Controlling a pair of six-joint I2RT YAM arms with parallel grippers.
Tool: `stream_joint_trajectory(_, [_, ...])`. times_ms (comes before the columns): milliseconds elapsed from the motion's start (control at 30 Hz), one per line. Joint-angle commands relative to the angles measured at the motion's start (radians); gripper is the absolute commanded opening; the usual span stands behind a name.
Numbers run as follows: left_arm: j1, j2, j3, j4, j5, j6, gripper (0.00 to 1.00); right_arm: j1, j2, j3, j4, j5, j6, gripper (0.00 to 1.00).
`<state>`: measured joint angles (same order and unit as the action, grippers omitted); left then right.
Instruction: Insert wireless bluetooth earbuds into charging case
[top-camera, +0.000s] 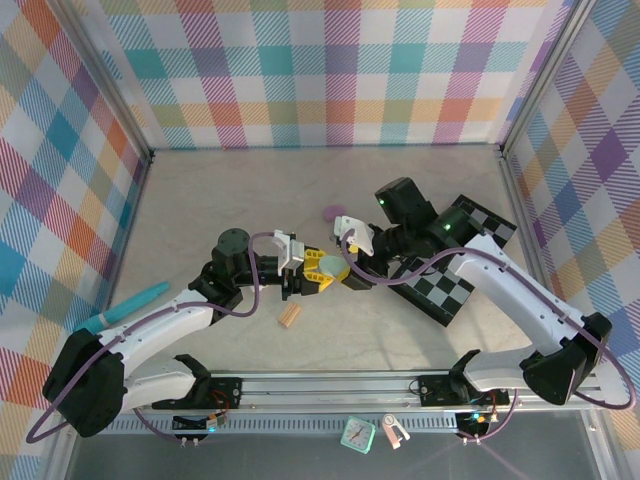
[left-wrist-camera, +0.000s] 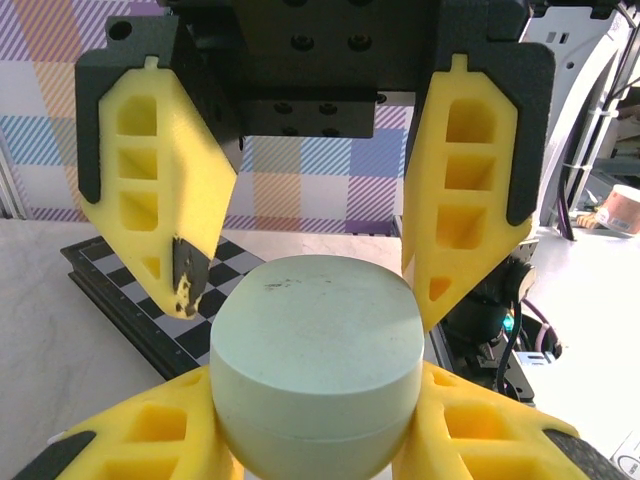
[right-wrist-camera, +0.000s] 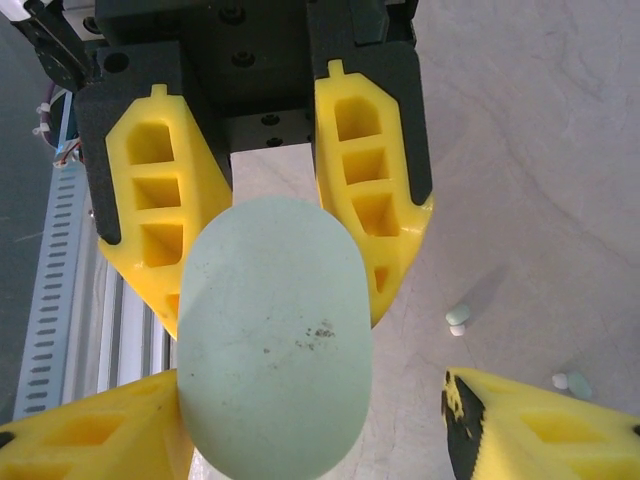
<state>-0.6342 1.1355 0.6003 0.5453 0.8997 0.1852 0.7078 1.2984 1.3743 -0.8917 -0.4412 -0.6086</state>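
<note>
A pale green pebble-like charging case (left-wrist-camera: 315, 350) is held above the table, lid closed, with my left gripper (left-wrist-camera: 315, 405) shut on its lower half. In the top view the left gripper (top-camera: 316, 272) and the right gripper (top-camera: 352, 272) meet at the case (top-camera: 338, 271) mid-table. My right gripper (right-wrist-camera: 312, 390) is open around the case (right-wrist-camera: 275, 340): one finger (right-wrist-camera: 110, 430) lies against it, while the other finger (right-wrist-camera: 530, 425) stands well apart. Two tiny pale green earbuds (right-wrist-camera: 458, 318) (right-wrist-camera: 572, 382) lie on the table below.
A black-and-white checkered board (top-camera: 450, 275) lies under the right arm. A purple case (top-camera: 334, 212) sits behind the grippers. A tan ridged block (top-camera: 290, 316) lies in front and a teal pen (top-camera: 130, 305) at the left.
</note>
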Motion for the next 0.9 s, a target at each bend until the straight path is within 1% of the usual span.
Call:
stream_joint_trajectory(0, [-0.016, -0.017, -0.008, -0.007, 0.054, 0.03, 0.3, -0.02, -0.034, 0.002, 0.063, 0.006, 0.014, 0.66])
stream_joint_trajectory(600, [-0.015, -0.013, -0.015, 0.01, 0.046, 0.023, 0.3, -0.063, -0.067, -0.014, 0.146, 0.045, 0.097, 0.7])
stream_joint_trajectory(667, [-0.015, -0.01, -0.02, 0.017, 0.04, 0.023, 0.3, -0.064, -0.072, -0.014, 0.153, 0.036, 0.097, 0.72])
stream_joint_trajectory(767, [-0.015, -0.006, -0.02, 0.019, 0.031, 0.023, 0.31, -0.064, -0.088, -0.022, 0.169, 0.018, 0.092, 0.78])
stream_joint_trajectory(867, [-0.012, -0.003, -0.03, 0.03, 0.003, 0.023, 0.31, -0.07, -0.123, -0.046, 0.199, -0.032, 0.083, 0.81])
